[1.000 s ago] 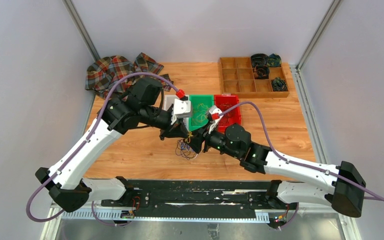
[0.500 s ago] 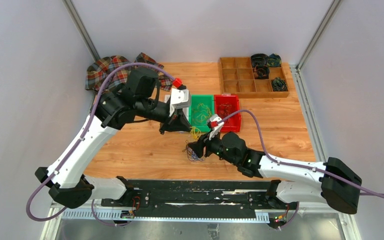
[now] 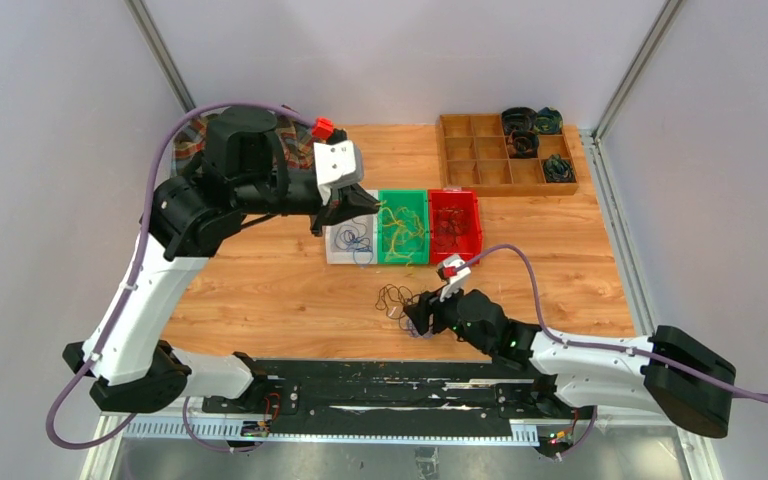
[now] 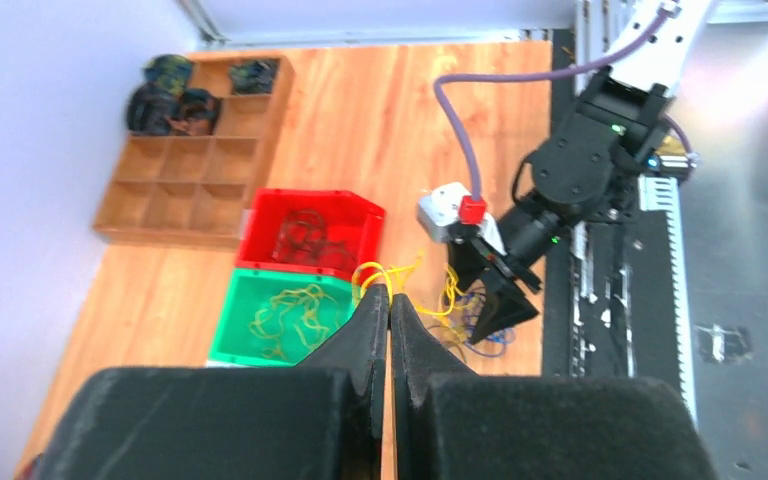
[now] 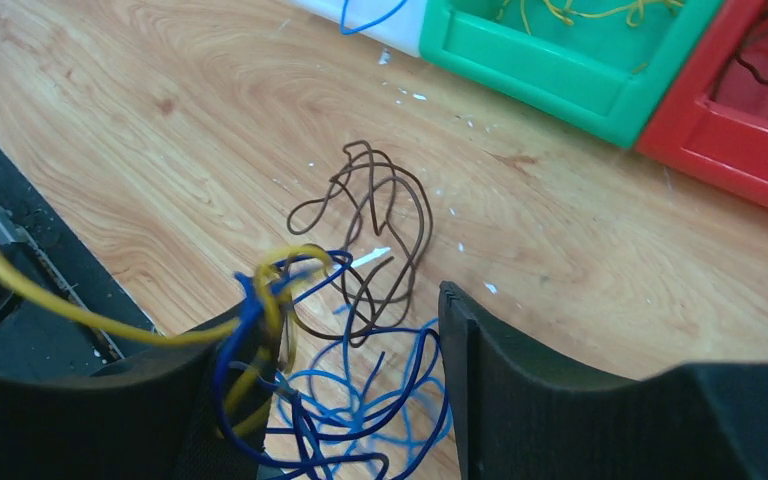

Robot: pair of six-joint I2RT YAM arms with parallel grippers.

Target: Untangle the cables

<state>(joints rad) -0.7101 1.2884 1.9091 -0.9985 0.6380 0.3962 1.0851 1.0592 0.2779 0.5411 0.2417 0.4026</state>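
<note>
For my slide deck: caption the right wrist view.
Open right pincer over tangled blue, yellow and brown cables on the wooden table; green bin and red bin behind.

Bright, even, diffuse light falls from above in all three views. In the top view the wooden table [image 3: 260, 290] carries only faint, soft-edged shadows beneath the arms, and the pale walls are evenly lit. The frame posts [image 3: 160, 50] at 11 and 1 o'clock lean outward, a wide-angle effect. The left wrist view is slightly soft throughout; the left gripper [image 4: 389, 300] at 6 o'clock is a dark, unfocused mass. In the right wrist view the brown cable [image 5: 380, 220] at centre is sharp, while the yellow cable [image 5: 60, 305] at 9 o'clock and the right gripper [image 5: 350, 310] at 6 o'clock are blurred.
</note>
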